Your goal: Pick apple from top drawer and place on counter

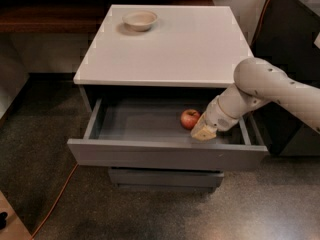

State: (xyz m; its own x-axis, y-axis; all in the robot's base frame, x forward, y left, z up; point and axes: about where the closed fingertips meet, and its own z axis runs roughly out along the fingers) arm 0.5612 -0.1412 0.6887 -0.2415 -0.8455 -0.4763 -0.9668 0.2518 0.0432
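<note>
The top drawer stands pulled open, its grey inside in view. The small red apple lies on the drawer floor, right of the middle. My gripper hangs inside the drawer just right of and in front of the apple, close beside it. The arm reaches in from the right over the drawer's right side. The white counter lies above the drawer.
A shallow beige bowl stands at the counter's back left. Two shallower drawers sit shut below. A dark wooden ledge runs behind on the left. A dark cabinet stands to the right. An orange cable runs over the floor.
</note>
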